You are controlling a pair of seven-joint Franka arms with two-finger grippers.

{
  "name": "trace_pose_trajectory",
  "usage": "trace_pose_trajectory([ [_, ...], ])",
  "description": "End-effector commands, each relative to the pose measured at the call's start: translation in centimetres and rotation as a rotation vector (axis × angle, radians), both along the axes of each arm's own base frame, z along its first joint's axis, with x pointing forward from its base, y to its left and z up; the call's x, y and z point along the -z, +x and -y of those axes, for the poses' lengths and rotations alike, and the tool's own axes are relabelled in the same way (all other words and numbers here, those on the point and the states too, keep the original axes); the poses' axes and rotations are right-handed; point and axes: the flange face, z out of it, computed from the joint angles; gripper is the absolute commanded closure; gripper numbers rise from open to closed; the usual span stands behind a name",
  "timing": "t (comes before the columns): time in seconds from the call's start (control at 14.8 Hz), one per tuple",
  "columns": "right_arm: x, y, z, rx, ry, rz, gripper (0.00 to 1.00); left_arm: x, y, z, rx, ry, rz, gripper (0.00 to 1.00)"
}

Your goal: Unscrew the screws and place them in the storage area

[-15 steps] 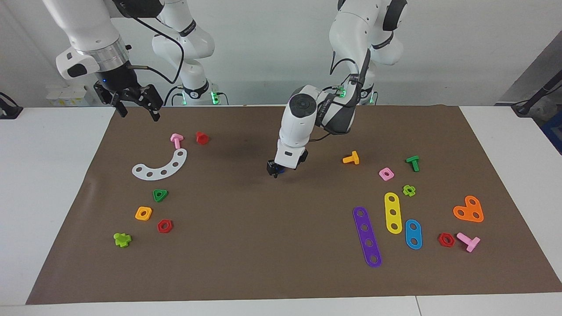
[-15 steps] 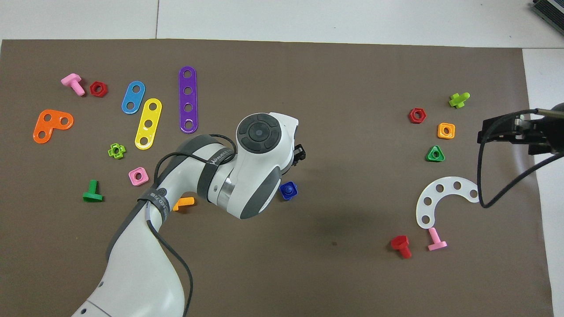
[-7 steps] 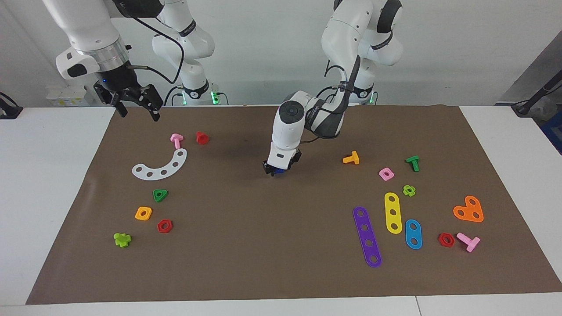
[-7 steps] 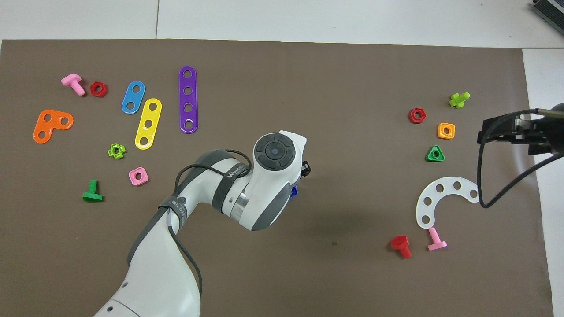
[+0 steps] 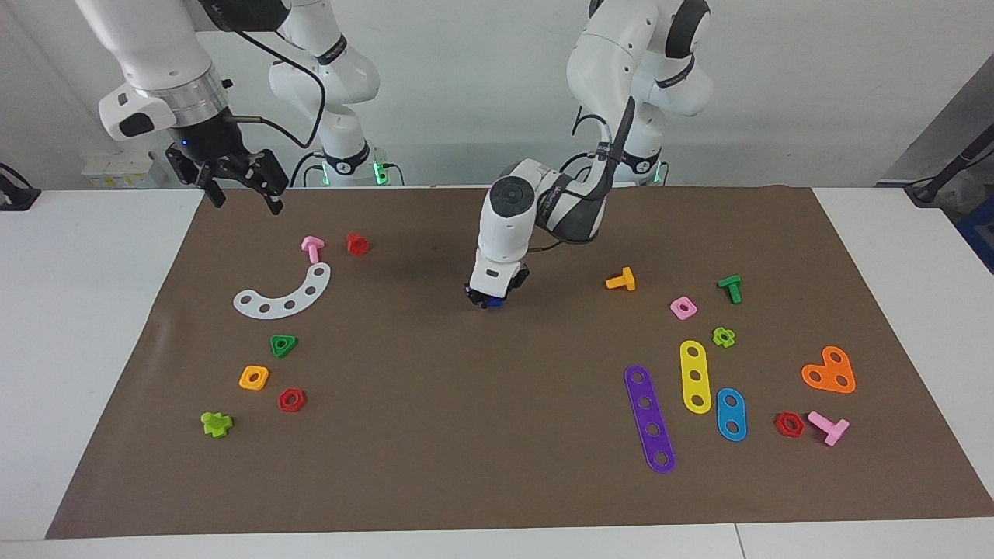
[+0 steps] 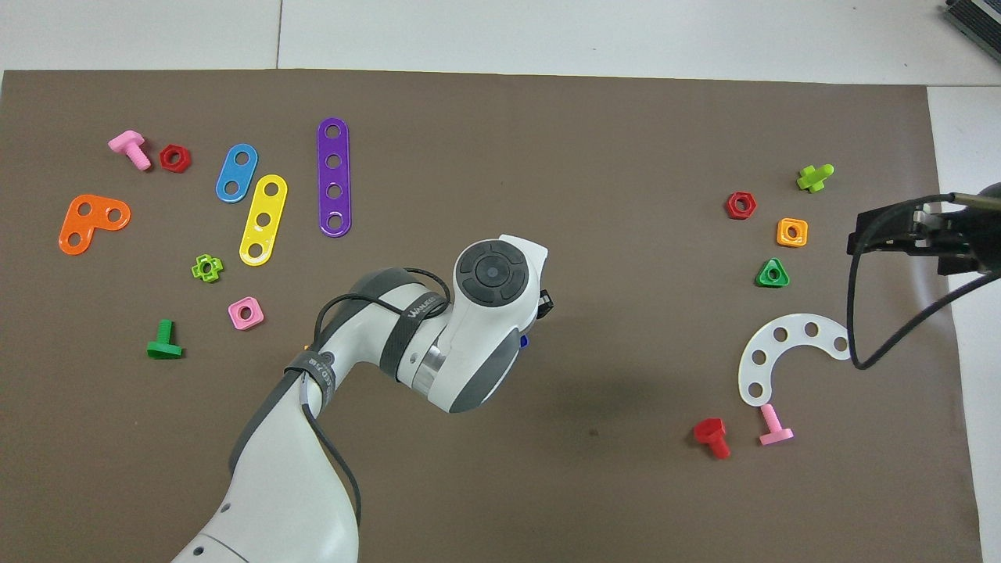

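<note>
My left gripper (image 5: pixel 488 301) is down on the mat's middle, on a small blue piece (image 5: pixel 491 304). Only a sliver of that blue piece (image 6: pixel 522 341) shows under the left wrist (image 6: pixel 489 274) in the overhead view, so I cannot tell screw from nut. The storage area (image 5: pixel 342 349) is the stretch of mat toward the right arm's end, with the white curved strip (image 5: pixel 283 293), green triangle nut (image 5: pixel 283 345), orange square nut (image 5: pixel 254 377) and red hex nut (image 5: pixel 291 400). My right gripper (image 5: pixel 247 206) hangs open and empty over the mat's edge there and waits.
A pink screw (image 5: pixel 312 248), a red screw (image 5: pixel 356 244) and a lime piece (image 5: pixel 217 424) lie by the storage area. Toward the left arm's end lie purple (image 5: pixel 649 419), yellow (image 5: pixel 695 376) and blue (image 5: pixel 731 414) strips, an orange screw (image 5: pixel 621 280) and several small parts.
My left gripper has shifted a little toward my side of the mat and come down onto the blue piece, which is now almost wholly covered from above. The right arm has not moved.
</note>
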Motion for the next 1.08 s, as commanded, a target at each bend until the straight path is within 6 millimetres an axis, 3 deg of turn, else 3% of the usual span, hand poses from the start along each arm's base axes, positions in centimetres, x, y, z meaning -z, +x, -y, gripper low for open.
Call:
trace_pose_trajectory([
  [0.0, -0.1, -0.7, 0.2, -0.023, 0.017, -0.009, 0.0, -1.6, 0.3, -0.3, -0.013, 0.004, -0.028, 0.91],
  [0.13, -0.1, -0.7, 0.1, -0.024, 0.017, -0.01, 0.0, -3.9, 1.5, 0.1, -0.017, -0.014, -0.018, 0.91],
  [0.4, -0.2, -0.8, -0.6, -0.038, 0.018, -0.007, 0.0, -6.5, 5.0, -1.1, -0.045, 0.003, -0.054, 0.89],
  [0.61, -0.2, -0.8, -0.5, -0.039, 0.018, -0.007, 0.0, -9.7, 8.8, -5.5, -0.08, 0.01, -0.079, 0.89],
  [0.74, -0.2, -0.8, -0.5, -0.042, 0.018, -0.005, 0.0, -11.1, 11.2, -10.4, -0.022, -0.015, -0.064, 0.88],
  [1.01, 0.4, -0.6, -0.7, -0.076, 0.009, -0.006, 0.0, -10.1, 13.6, -19.4, 0.25, -0.051, -0.084, 0.88],
])
